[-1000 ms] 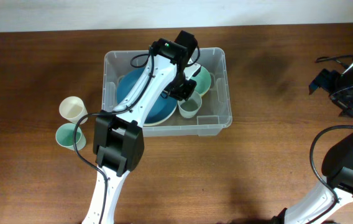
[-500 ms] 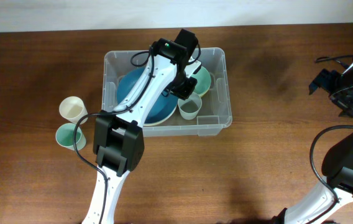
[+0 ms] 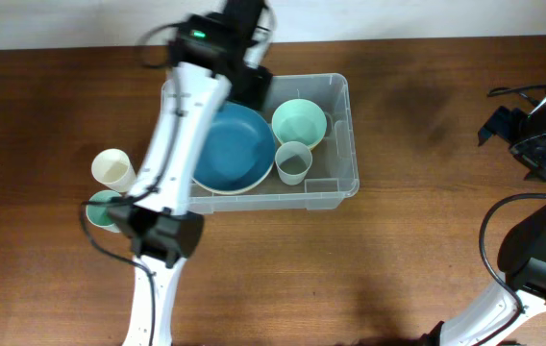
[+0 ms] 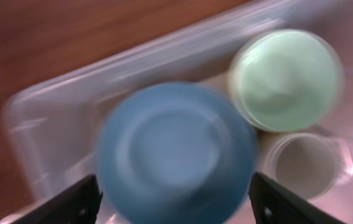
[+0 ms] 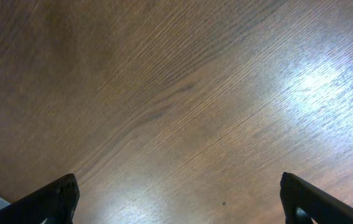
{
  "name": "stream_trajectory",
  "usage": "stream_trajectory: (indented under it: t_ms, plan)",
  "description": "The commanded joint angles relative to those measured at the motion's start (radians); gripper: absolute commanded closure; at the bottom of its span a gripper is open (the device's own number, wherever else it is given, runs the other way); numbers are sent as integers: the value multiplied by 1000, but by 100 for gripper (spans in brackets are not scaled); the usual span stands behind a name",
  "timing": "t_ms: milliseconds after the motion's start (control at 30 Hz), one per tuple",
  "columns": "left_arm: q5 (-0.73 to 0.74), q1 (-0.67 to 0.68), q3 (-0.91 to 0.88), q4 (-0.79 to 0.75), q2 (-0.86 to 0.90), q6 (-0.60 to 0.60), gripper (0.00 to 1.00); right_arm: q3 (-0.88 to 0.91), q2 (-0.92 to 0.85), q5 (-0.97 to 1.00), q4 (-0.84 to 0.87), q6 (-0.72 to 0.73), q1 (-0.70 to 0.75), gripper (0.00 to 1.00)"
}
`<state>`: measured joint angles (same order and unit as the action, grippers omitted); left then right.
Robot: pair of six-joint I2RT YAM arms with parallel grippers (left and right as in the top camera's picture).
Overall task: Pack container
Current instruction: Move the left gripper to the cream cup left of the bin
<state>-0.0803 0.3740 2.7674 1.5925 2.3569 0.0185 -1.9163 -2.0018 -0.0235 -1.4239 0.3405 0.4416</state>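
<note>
On my overhead feed I see a wide blue bowl (image 3: 230, 149), a mint-green bowl (image 3: 299, 122) just beside its upper right edge, and a small pale cup (image 3: 293, 161) right below that one. Well apart, toward the picture's left on the brown wooden table (image 3: 417, 240), a cream cup (image 3: 112, 168) and a green cup (image 3: 103, 207) (partly hidden) stand close together.

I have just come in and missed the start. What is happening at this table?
A robot is packing the clear container. A blue bowl, a light green bowl and a pale cup sit inside. The left gripper hovers above them, open and empty. A cream cup and a green cup wait outside on the table. The right gripper, open, is off to the side.
</note>
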Motion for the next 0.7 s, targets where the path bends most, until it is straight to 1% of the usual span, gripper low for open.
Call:
stream_trajectory:
  t_ms: [0, 67, 167, 367, 467, 533, 667]
  plan:
    - [-74, -159, 41, 79, -64, 134, 21, 2, 0, 9, 0, 8, -3, 1]
    - [-54, -232, 38, 95, -66, 168, 21, 2, 0, 9, 0, 8, -3, 1]
    - [42, -347, 31, 95, -66, 184, 21, 2, 0, 9, 0, 8, -3, 1]
    - [78, -528, -17, 96, -69, 194, 20, 2, 0, 9, 0, 8, -3, 1]
    - [113, -604, -114, 96, -84, 190, 21, 2, 0, 9, 0, 8, -3, 1]
    - [156, -655, -235, 96, -103, 190, 21, 2, 0, 9, 1, 8, -3, 1]
    - [160, -717, -434, 93, -112, 190, 21, 2, 0, 9, 0, 8, -3, 1]
